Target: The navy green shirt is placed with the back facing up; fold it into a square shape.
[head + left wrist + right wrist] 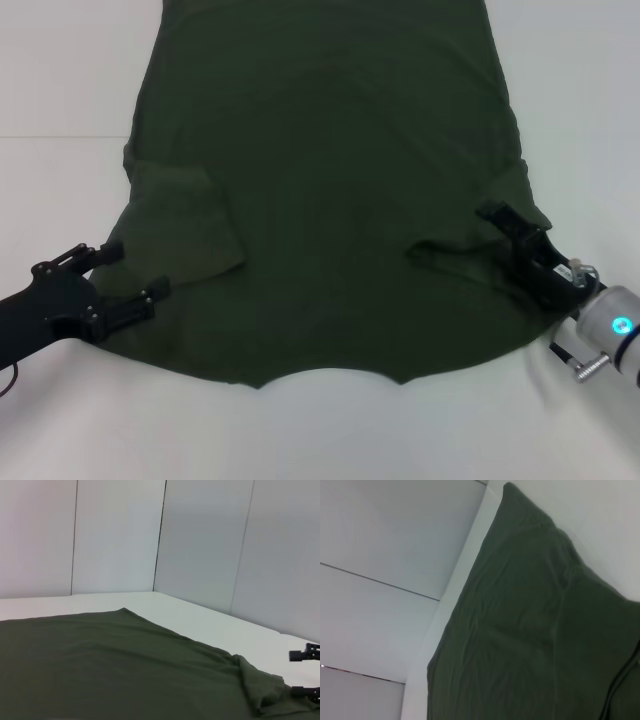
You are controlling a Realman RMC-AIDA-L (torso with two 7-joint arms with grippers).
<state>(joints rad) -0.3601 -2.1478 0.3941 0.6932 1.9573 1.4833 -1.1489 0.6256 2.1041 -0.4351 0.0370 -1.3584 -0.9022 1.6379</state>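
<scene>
Overhead, the shirt [330, 190] lies flat on the white table [60, 70], both sleeves folded inward. Spread wide, the left gripper [133, 275] sits at its near left edge. The right gripper [508, 228] rests on the right sleeve fold; whether it pinches, I cannot tell. From the left wrist, cloth [110, 665] fills the foreground, with the right gripper [306, 674] at the far sleeve. From the right wrist, only shirt [530, 630] and table [600, 510] show.

White table [60, 80] lies open around the shirt [330, 150].

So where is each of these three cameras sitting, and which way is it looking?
Head view: high up, looking down at the navy green shirt on the white table; left gripper and right gripper show.
Left wrist view: low over the shirt, facing the wall panels; dark fingertips show at one edge.
Right wrist view: tilted along the shirt; no fingers.
All share the shirt.
</scene>
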